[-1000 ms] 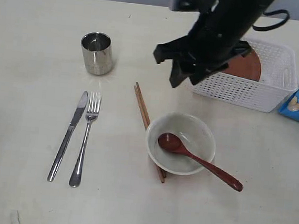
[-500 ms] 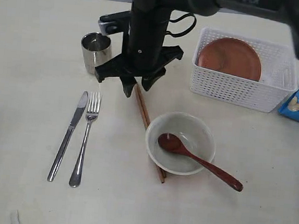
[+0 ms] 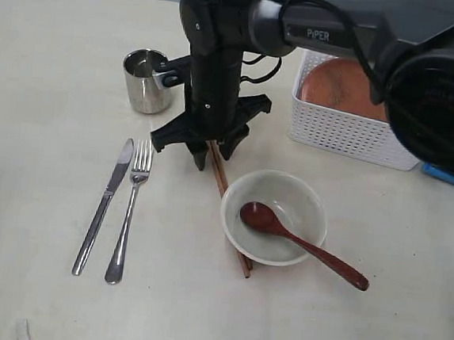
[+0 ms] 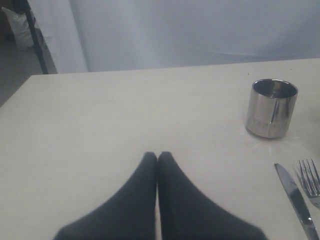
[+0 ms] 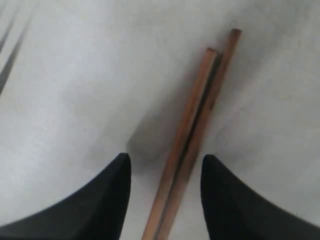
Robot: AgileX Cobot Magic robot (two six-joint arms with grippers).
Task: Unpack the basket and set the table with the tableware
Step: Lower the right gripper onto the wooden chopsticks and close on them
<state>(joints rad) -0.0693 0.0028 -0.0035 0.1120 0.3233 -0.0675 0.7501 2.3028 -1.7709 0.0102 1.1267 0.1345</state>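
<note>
My right gripper [image 3: 212, 156] reaches across the table [image 3: 46, 59] and stands open over the far end of the wooden chopsticks [image 3: 224, 184]. In the right wrist view the chopsticks [image 5: 195, 130] run between the spread fingers of the gripper [image 5: 165, 160], untouched. An off-white bowl [image 3: 304, 194] holds the reddish-brown spoon [image 3: 264, 219] and rests on the chopsticks' near end. The steel cup [image 3: 146, 81], knife [image 3: 105, 203] and fork [image 3: 130, 209] lie to the left. The brown plate [image 3: 342, 85] sits in the white basket [image 3: 357, 132]. My left gripper [image 4: 158, 155] is shut and empty, hovering over bare table.
A blue chip bag [image 3: 449, 175] peeks out right of the basket, mostly hidden by the arm. The left wrist view shows the cup [image 4: 271, 107], knife [image 4: 295, 200] and fork [image 4: 310, 180] off to one side. A grey curtain stands beyond the table's far edge.
My right arm swung from above the basket leftwards and came down over the far end of the chopsticks. The tableware has not moved.
</note>
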